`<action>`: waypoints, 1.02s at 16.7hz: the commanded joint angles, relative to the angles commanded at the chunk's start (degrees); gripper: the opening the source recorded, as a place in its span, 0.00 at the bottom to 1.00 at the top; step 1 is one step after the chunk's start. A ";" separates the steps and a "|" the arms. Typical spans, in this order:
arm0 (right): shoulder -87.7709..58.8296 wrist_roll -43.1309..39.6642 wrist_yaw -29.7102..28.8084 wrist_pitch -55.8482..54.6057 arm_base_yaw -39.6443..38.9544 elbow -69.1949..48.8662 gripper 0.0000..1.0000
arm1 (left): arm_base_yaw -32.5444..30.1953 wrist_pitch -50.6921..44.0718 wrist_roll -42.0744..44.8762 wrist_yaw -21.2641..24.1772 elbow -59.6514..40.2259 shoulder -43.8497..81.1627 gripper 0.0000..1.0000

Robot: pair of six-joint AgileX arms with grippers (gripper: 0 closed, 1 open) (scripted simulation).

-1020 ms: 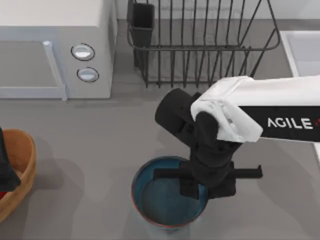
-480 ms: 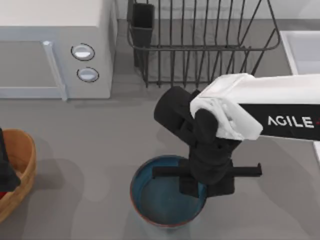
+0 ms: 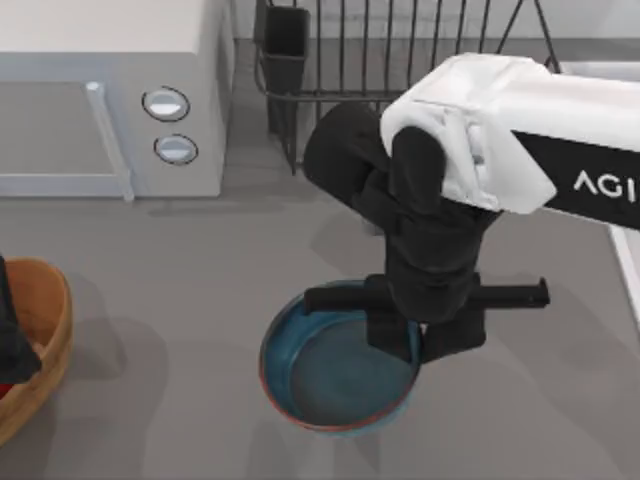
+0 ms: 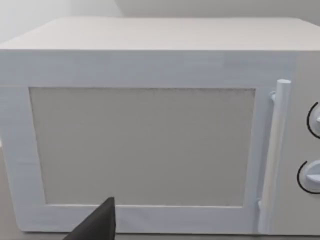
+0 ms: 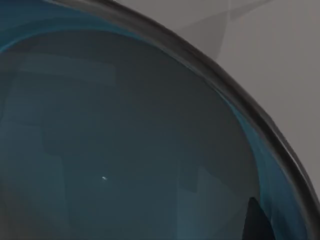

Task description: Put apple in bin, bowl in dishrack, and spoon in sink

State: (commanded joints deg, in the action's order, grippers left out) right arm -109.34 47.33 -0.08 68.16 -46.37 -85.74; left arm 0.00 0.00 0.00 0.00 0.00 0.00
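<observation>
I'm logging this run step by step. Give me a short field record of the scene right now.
bowl: blue bowl near the table's front edge, right rim under the pincer
right pincer: at the bowl's right rim, fingers straddling it
left pincer: parked at the table's left edge, over the bin
bin: tan basket, far left
dishrack: at the back, behind the right arm
microwave: back left

A round, deep blue-teal bowl point(image 3: 325, 385) with a thin reddish-brown rim sat low in the centre of the top view, its right edge hidden under a dark gripper. The tan wooden bin point(image 3: 35, 340) lay at the lower left edge. The dark wire dishrack point(image 3: 400, 80) stood at top centre. The white sink point(image 3: 600, 85) showed at the upper right.
</observation>
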 joint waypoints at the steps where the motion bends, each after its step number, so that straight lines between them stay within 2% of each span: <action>1: 0.76 -0.09 0.00 1.49 0.07 -1.46 0.00 | 0.00 0.00 0.00 0.00 0.00 0.00 1.00; 7: 1.61 -0.22 -0.05 2.54 0.02 -2.75 0.00 | 0.00 0.00 0.00 0.00 0.00 0.00 1.00; 9: 2.28 -1.53 -1.85 0.65 -0.45 -2.76 0.00 | 0.00 0.00 0.00 0.00 0.00 0.00 1.00; 12: 4.69 -6.12 -8.49 -6.59 -1.97 -2.62 0.00 | 0.00 0.00 0.00 0.00 0.00 0.00 1.00; 17: 11.05 -18.65 -25.81 -25.77 -5.77 -1.15 0.00 | 0.00 0.00 0.00 0.00 0.00 0.00 1.00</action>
State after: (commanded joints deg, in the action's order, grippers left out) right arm -98.29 28.67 -25.89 42.39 -52.14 -86.89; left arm 0.00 0.00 0.00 0.00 0.00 0.00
